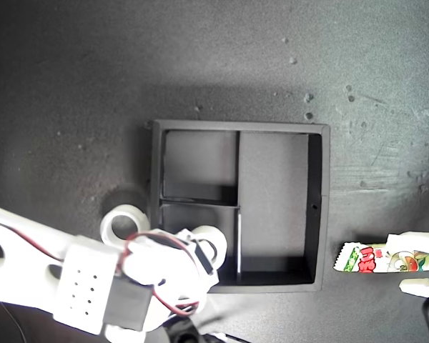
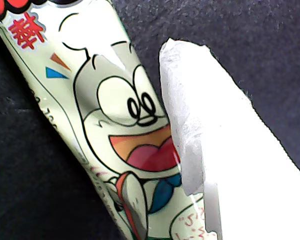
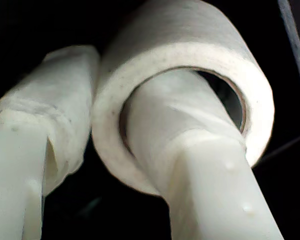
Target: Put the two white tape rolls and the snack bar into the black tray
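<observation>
At the exterior view's left, one white tape roll (image 1: pixel 122 223) lies flat on the dark tabletop (image 1: pixel 71 93), just left of the black tray (image 1: pixel 319 207) and beside the arm reaching in from the lower left. That arm carries my second pincer (image 1: pixel 209 251), which holds the other white tape roll (image 1: pixel 206 239) at the tray's near-left corner, over the small near compartment; the second wrist view shows one finger (image 3: pixel 190 145) threaded through the roll's (image 3: pixel 190 60) centre hole and the other finger pressed against its outer wall, so the pincer is clamped narrow on the ring. The tray's far-left compartment and long right compartment show bare floor. To the tray's right, the snack bar (image 1: pixel 379 259) lies on the tabletop at the view's lower right, well apart from the rolls. My first pincer (image 1: pixel 415 266) sits there with its fingers either side of the wrapper; in the first wrist view one white finger (image 2: pixel 215 150) touches the bar (image 2: pixel 115 125), but I cannot tell whether it grips.
</observation>
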`<action>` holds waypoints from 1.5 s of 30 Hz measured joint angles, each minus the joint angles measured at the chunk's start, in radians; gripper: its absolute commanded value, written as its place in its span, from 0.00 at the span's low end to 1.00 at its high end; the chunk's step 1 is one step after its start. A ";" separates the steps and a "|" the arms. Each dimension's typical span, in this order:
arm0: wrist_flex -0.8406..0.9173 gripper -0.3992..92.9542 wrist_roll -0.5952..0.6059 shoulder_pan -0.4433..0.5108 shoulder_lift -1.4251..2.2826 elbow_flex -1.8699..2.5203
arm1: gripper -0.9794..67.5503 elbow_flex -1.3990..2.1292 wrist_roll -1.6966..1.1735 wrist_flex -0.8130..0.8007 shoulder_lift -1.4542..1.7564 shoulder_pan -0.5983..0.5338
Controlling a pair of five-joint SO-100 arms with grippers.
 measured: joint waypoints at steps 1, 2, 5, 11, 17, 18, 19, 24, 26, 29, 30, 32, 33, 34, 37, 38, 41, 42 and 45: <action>0.075 0.04 0.000 0.002 -0.081 -0.118 | 0.36 0.002 0.002 0.000 0.000 -0.012; 0.144 0.06 0.000 0.003 -0.163 -0.239 | 0.36 0.006 0.009 0.000 -0.002 -0.020; 0.330 0.10 -0.018 0.008 -0.385 -0.640 | 0.38 0.017 0.035 0.000 -0.011 -0.032; 0.376 0.13 -0.026 0.009 -0.417 -0.824 | 0.38 0.037 0.069 -0.011 -0.071 -0.084; 0.377 0.17 -0.052 0.021 -0.396 -0.758 | 0.38 0.055 0.075 -0.060 -0.124 -0.104; 0.377 0.17 -0.054 0.026 -0.388 -0.739 | 0.38 0.058 0.075 -0.063 -0.124 -0.104; 0.377 0.17 -0.058 0.034 -0.380 -0.721 | 0.38 0.061 0.075 -0.063 -0.124 -0.106; 0.377 0.18 -0.071 0.049 -0.360 -0.686 | 0.22 0.075 0.075 -0.066 -0.124 -0.098; 0.377 0.17 -0.077 0.051 -0.360 -0.686 | 0.05 0.078 0.075 -0.067 -0.124 -0.084; 0.377 0.15 -0.078 0.051 -0.347 -0.672 | 0.01 0.087 0.075 -0.067 -0.124 -0.078; 0.377 0.15 -0.078 0.051 -0.336 -0.661 | 0.01 0.089 0.075 -0.067 -0.124 -0.078; 0.377 0.13 -0.078 0.049 -0.301 -0.627 | 0.01 0.091 0.075 -0.069 -0.124 -0.075; 0.377 0.12 -0.075 0.043 -0.275 -0.604 | 0.01 0.091 0.075 -0.069 -0.124 -0.075; 0.377 0.11 -0.071 0.035 -0.239 -0.569 | 0.01 0.091 0.075 -0.069 -0.124 -0.071; 0.377 0.09 -0.054 0.005 -0.109 -0.451 | 0.01 0.087 0.075 -0.060 -0.123 -0.055; 0.377 0.09 -0.049 -0.009 -0.052 -0.399 | 0.01 0.077 0.075 -0.048 -0.123 -0.046; 0.377 0.09 -0.046 -0.038 0.140 -0.232 | 0.01 0.015 0.075 0.034 -0.124 -0.006; 0.377 0.10 -0.048 -0.038 0.207 -0.176 | 0.01 -0.011 0.075 0.066 -0.124 0.011; 0.377 0.11 -0.080 -0.023 0.390 -0.005 | 0.01 -0.086 0.075 0.150 -0.124 0.049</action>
